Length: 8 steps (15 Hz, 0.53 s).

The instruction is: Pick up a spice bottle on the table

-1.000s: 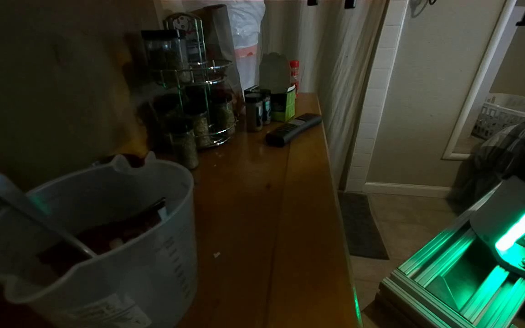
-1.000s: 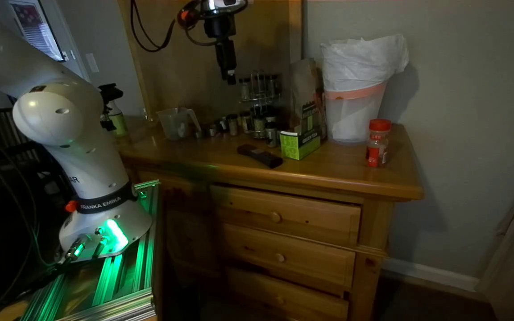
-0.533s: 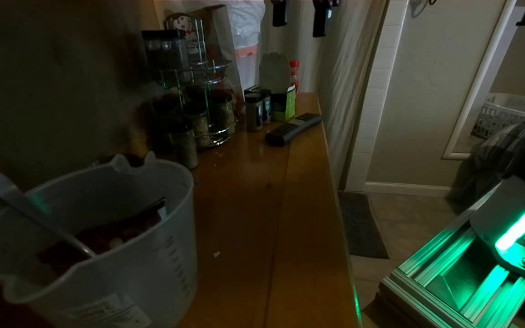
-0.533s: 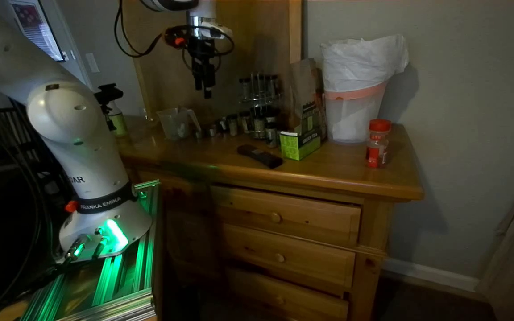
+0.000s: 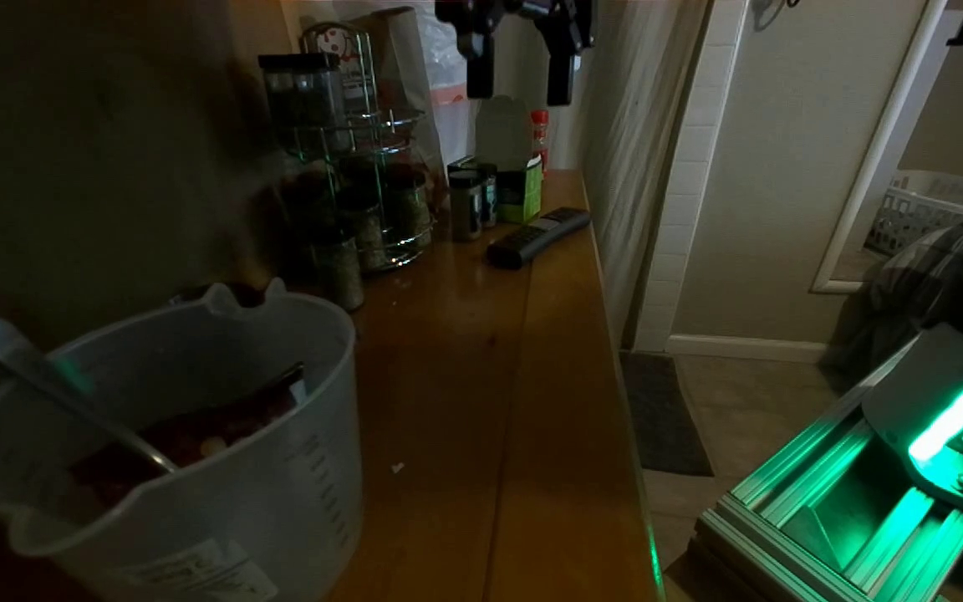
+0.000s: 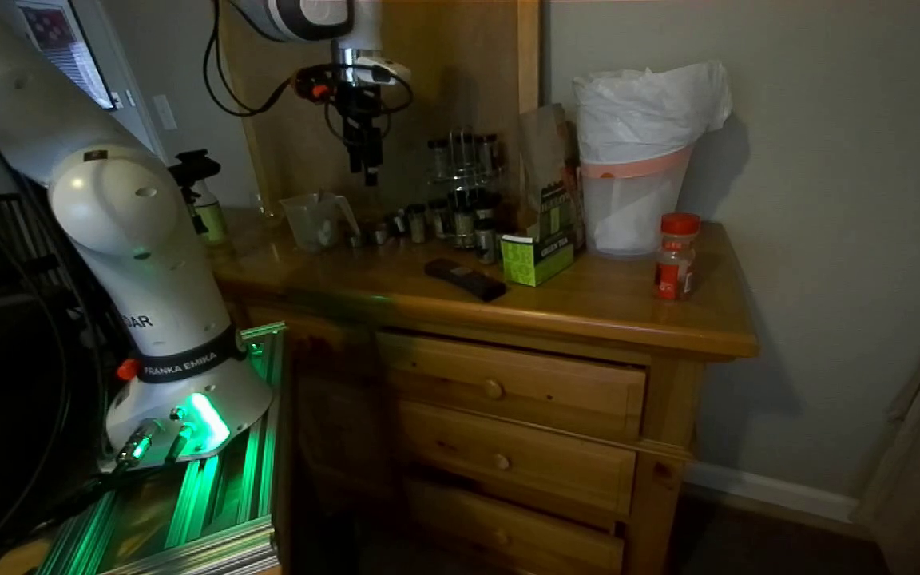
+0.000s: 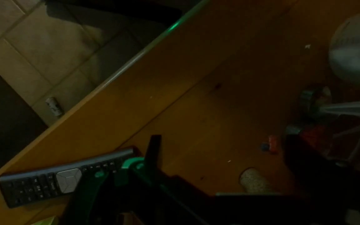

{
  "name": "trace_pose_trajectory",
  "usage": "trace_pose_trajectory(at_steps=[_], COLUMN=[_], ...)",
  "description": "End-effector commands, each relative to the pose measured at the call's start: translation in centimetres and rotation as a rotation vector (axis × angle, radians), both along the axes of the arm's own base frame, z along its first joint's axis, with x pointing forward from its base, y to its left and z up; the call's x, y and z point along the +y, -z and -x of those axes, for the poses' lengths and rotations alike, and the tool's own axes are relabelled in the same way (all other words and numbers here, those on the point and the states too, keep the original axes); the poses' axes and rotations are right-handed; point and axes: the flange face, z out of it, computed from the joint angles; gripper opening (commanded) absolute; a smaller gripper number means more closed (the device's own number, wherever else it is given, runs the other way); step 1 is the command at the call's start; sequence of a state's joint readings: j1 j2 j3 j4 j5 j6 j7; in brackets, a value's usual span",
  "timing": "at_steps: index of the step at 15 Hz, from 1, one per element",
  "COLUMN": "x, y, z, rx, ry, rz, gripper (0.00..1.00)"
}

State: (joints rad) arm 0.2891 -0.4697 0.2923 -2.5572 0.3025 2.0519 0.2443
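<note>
The claw (image 5: 520,99) hangs above the tabletop (image 5: 448,368), its jaws standing well apart. One spice bottle (image 5: 339,272) stands upright on the wood, just beside the wire rack (image 5: 379,150), which carries more bottles (image 5: 306,100); in an exterior view, a second spice bottle (image 6: 486,242) stands upright just beside the green box (image 6: 538,259), near the black remote (image 6: 465,279).
</note>
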Motion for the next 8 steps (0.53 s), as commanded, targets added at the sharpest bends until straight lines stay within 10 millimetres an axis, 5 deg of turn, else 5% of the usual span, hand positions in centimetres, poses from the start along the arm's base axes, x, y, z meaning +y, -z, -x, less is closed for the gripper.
trace_pose_trajectory(at_steps=[1, 4, 5, 8], x=[4.1, 5.9, 5.4, 5.8], y=[4.3, 6.7, 5.5, 6.9], z=[1.2, 1.2, 2.0, 1.8], rx=[-0.11, -0.211, -0.17, -0.187], ry=[0.015, 0.042, 0.015, 0.03], rz=[0.138, 0.25, 0.207, 0.245], gripper=[1.0, 1.0, 1.0, 1.0])
